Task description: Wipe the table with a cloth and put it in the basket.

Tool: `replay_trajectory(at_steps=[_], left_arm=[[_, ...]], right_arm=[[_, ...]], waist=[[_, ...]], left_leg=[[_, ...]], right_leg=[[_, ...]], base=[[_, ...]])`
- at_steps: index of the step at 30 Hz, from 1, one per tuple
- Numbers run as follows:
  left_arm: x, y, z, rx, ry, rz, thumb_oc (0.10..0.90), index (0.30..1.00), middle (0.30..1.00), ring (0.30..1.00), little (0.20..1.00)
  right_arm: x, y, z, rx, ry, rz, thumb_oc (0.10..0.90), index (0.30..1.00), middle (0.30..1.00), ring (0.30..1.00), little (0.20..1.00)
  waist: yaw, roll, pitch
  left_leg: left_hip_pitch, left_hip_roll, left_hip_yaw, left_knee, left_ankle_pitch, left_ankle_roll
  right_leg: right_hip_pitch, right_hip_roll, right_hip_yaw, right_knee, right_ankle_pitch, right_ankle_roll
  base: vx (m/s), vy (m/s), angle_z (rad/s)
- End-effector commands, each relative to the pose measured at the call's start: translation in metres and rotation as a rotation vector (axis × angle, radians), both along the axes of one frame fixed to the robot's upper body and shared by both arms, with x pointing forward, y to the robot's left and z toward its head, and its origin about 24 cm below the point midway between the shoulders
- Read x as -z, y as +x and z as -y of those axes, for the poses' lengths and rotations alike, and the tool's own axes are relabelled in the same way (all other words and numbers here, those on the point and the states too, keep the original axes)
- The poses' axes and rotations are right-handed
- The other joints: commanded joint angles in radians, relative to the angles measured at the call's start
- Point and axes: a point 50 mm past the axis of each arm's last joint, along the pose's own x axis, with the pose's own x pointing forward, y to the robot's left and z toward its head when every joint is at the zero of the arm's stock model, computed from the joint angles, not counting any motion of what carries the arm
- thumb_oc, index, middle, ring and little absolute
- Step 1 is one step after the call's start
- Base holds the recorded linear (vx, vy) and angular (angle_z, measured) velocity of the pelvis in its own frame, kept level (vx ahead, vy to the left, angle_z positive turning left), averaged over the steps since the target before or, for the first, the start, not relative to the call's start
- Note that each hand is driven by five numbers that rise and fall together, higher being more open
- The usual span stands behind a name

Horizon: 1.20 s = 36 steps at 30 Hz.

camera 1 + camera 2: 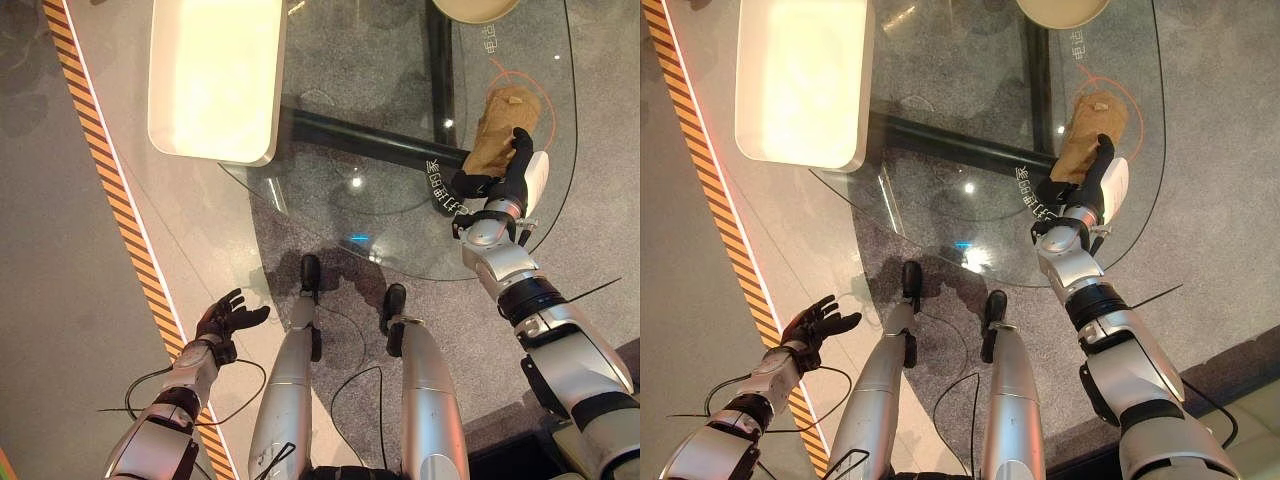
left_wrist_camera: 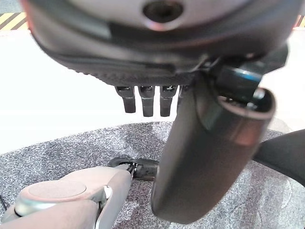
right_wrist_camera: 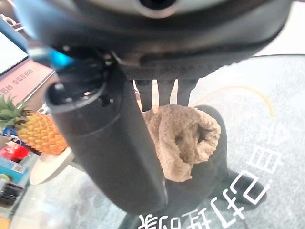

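Brown towelling cloth lies bunched on the glass table near its right edge, not yet held by the right hand, whose open fingers and thumb are placed round it. Left hand hangs beside the table, its fingers spread loosely and touching nothing.

Bright overhead light is reflected as small white glints on the glass worktop, beside the right robot hand. The white tray well apart from that hand is washed out by glare. In both wrist views, the nearest thumb is rendered soft and blurred, with pale backgrounds overexposed.
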Motion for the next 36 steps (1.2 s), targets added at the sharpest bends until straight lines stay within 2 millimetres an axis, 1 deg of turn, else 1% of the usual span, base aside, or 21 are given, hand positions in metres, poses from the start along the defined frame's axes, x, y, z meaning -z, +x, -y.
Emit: replay_trajectory(at_steps=[1,7,10,16,17,19,23,31,36], left_arm=[[0.013,-0.014,-0.001,-0.013,0.010,-0.045,0.800,0.900,0.900,0.900,0.900],[0.012,-0.012,0.000,0.004,0.013,-0.047,0.800,0.900,0.900,0.900,0.900],[0.012,-0.010,0.002,0.016,0.015,-0.048,0.800,0.900,0.900,0.900,0.900],[0.010,-0.008,0.003,0.031,0.019,-0.048,0.800,0.900,0.900,0.900,0.900],[0.010,-0.008,0.003,0.034,0.019,-0.049,0.800,0.900,0.900,0.900,0.900],[0.010,-0.007,0.005,0.037,0.018,-0.050,0.800,0.900,0.900,0.900,0.900],[0.010,-0.006,0.007,0.042,0.020,-0.052,0.800,0.900,0.900,0.900,0.900],[0.009,-0.006,0.007,0.044,0.020,-0.050,0.800,0.900,0.900,0.900,0.900],[0.008,-0.006,0.006,0.040,0.023,-0.051,0.800,0.900,0.900,0.900,0.900]], right_arm=[[-0.033,0.002,0.018,0.059,-0.117,0.073,0.800,0.900,0.900,0.900,0.900],[-0.028,0.004,0.029,0.101,-0.146,0.013,0.800,0.900,0.900,0.900,0.900],[-0.023,0.005,0.035,0.115,-0.171,-0.035,0.800,0.900,0.900,0.900,0.900],[-0.018,0.006,0.040,0.110,-0.189,-0.102,0.800,0.900,0.900,0.900,0.900],[-0.016,0.007,0.041,0.103,-0.189,-0.119,0.100,0.300,0.300,0.300,0.200],[-0.014,0.008,0.040,0.090,-0.194,-0.137,0.100,0.300,0.300,0.300,0.200],[-0.014,0.009,0.037,0.076,-0.200,-0.140,0.100,0.300,0.300,0.300,0.200],[-0.015,0.010,0.032,0.063,-0.212,-0.125,0.100,0.300,0.300,0.300,0.200],[-0.020,0.010,0.033,0.071,-0.219,-0.105,0.100,0.300,0.300,0.300,0.200]], waist=[[0.014,0.025,-0.019],[0.025,0.033,-0.019],[0.032,0.037,-0.019],[0.041,0.047,-0.019],[0.043,0.049,-0.019],[0.046,0.052,-0.019],[0.048,0.053,-0.019],[0.051,0.049,-0.019],[0.052,0.045,-0.019]], left_leg=[[0.006,-0.063,0.034,0.186,-0.207,0.045],[0.002,-0.065,0.029,0.190,-0.208,0.048],[0.000,-0.067,0.026,0.191,-0.207,0.048],[-0.001,-0.072,0.022,0.190,-0.205,0.049],[0.002,-0.073,0.022,0.189,-0.205,0.050],[0.002,-0.075,0.021,0.189,-0.204,0.050],[0.002,-0.077,0.019,0.191,-0.206,0.051],[-0.001,-0.077,0.020,0.187,-0.203,0.053],[-0.001,-0.076,0.018,0.180,-0.200,0.054]], right_leg=[[0.051,0.026,0.015,-0.227,0.126,0.015],[0.048,0.022,0.010,-0.222,0.125,0.017],[0.048,0.019,0.005,-0.222,0.126,0.019],[0.046,0.013,-0.002,-0.223,0.129,0.021],[0.048,0.013,-0.003,-0.222,0.129,0.021],[0.048,0.011,-0.005,-0.220,0.129,0.021],[0.046,0.010,-0.006,-0.217,0.130,0.022],[0.044,0.014,-0.009,-0.220,0.134,0.023],[0.044,0.016,-0.010,-0.225,0.138,0.025]], base=[[0.00,0.000,0.00],[0.00,-0.004,0.01],[0.00,-0.007,0.01],[0.00,0.000,0.00],[0.01,0.002,0.03],[0.02,0.005,0.07],[0.01,0.000,0.03],[0.00,0.000,0.00],[0.00,0.000,0.00]])
